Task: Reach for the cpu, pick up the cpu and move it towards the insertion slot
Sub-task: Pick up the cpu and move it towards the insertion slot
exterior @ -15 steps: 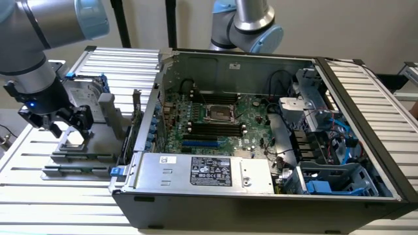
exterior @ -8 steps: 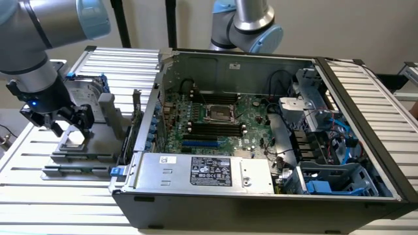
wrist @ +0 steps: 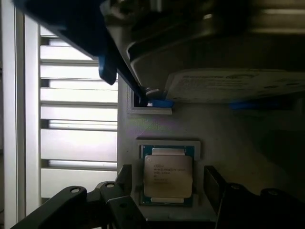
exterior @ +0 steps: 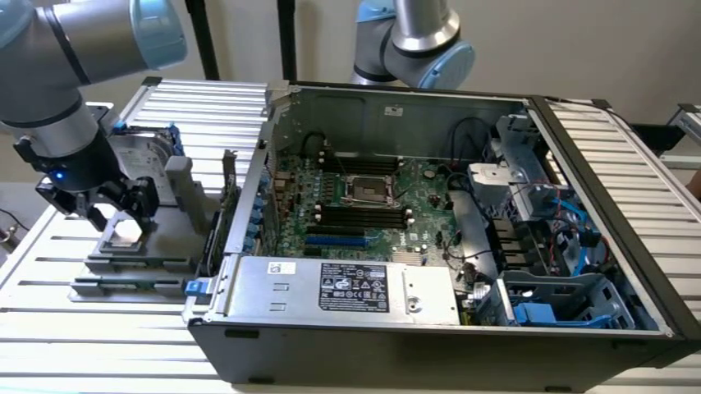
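The tool (wrist: 168, 181) (spread) straddles the cpu (wrist: 167, 174).

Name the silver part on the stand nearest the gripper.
The cpu, the small square chip between the fingers of the open gripper; the bigger white-labelled hard drive sits beyond.

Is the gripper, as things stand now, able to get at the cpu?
Probably yes: the gripper hangs just above the cpu, jaws open with one finger at each side, and nothing covers the chip's top.
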Controlling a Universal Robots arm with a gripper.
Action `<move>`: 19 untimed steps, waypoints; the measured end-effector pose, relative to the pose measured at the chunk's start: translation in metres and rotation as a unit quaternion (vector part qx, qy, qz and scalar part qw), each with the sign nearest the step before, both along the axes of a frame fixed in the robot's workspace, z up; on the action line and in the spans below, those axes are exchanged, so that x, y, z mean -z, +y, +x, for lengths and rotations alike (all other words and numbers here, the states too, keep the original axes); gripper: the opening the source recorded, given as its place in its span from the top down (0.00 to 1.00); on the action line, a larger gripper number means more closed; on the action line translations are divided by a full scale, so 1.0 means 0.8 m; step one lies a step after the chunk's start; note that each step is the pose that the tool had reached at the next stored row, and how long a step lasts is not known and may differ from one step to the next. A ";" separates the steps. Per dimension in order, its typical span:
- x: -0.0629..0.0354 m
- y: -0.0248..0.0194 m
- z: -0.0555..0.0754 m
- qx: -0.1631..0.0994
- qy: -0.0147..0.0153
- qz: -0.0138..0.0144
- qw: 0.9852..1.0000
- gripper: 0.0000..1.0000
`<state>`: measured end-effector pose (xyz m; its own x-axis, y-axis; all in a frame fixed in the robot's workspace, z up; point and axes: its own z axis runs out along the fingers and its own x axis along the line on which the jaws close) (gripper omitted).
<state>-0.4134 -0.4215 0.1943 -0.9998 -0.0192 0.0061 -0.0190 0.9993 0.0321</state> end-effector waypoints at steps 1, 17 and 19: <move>0.001 0.0000 0.000 0.000 0.000 0.000 1.000 0.29; 0.008 0.0000 0.002 0.000 0.001 -0.008 1.000 0.29; 0.009 0.0000 0.002 0.000 0.001 -0.009 1.000 0.29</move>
<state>-0.4114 -0.4215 0.1873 -0.9998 -0.0191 0.0084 -0.0189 0.9997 0.0139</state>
